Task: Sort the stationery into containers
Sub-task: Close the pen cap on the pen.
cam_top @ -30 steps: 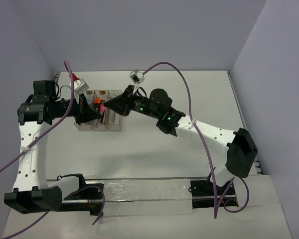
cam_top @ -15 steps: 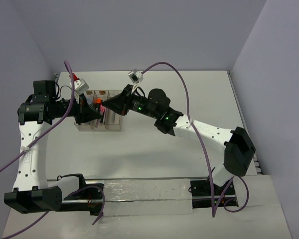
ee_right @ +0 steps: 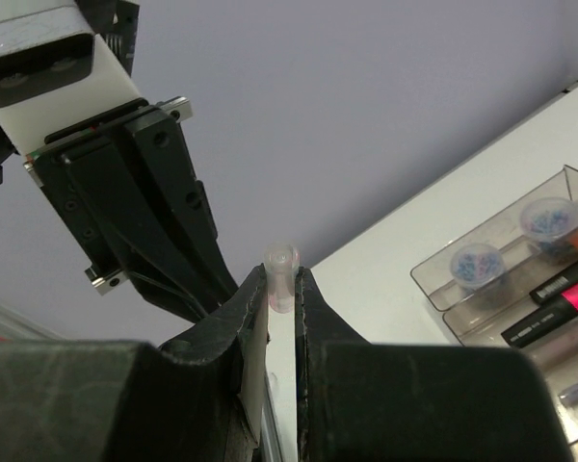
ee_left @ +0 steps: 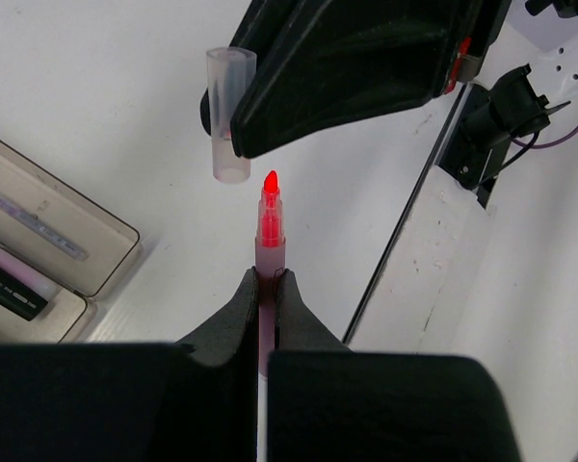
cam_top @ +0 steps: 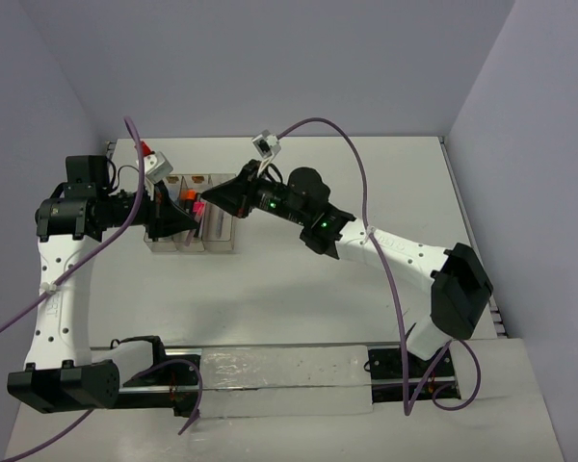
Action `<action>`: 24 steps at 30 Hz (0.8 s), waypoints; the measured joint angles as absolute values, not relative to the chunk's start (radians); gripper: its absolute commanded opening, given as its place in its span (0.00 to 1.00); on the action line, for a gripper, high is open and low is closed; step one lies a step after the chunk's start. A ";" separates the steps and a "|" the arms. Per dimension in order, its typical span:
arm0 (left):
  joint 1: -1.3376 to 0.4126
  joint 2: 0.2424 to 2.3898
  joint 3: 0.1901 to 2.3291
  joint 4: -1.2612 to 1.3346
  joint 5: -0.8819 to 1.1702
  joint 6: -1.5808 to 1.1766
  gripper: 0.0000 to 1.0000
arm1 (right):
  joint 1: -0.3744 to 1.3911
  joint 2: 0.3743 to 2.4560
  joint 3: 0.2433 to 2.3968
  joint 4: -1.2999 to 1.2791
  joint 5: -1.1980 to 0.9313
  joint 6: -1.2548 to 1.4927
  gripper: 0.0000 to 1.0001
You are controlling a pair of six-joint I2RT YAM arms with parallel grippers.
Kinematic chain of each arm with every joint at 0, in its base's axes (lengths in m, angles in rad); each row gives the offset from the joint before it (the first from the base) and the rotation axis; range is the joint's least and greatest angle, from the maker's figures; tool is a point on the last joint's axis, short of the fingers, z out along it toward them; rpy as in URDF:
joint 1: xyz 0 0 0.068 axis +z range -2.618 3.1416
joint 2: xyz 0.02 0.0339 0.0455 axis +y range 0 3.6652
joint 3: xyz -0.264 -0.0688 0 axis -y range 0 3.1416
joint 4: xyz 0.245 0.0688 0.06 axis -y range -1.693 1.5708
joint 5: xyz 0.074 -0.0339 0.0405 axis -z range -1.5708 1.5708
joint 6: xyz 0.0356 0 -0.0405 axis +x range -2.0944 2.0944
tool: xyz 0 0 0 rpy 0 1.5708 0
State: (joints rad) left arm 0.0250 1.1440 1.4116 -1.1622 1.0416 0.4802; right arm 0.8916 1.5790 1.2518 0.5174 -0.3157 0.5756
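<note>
White bench (cam_top: 318, 298), far-left area: clear three-compartment tray (cam_top: 225, 241). Left fingers (ee_left: 239, 310) pinching uncapped pink highlighter (ee_left: 270, 226); right fingers (ee_right: 253, 308) pinching clear cap (ee_right: 281, 274), just beside tip, not touching; both over tray.

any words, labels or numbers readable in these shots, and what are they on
None can be read in any view.
Faint grey marks on the right arm's white link: too small to read.
Marks along the grey pen in the tray: blurred.
Black band of the pink-black highlighter: no legible print.
</note>
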 measured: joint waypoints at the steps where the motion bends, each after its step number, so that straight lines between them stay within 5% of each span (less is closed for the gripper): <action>1: 0.025 1.144 1.408 -1.162 1.042 0.480 0.00 | 0.888 1.578 1.252 0.513 -0.316 0.573 0.00; 24: 0.025 1.144 1.386 -1.140 1.025 0.459 0.00 | 0.884 1.547 1.252 0.488 -0.337 0.591 0.00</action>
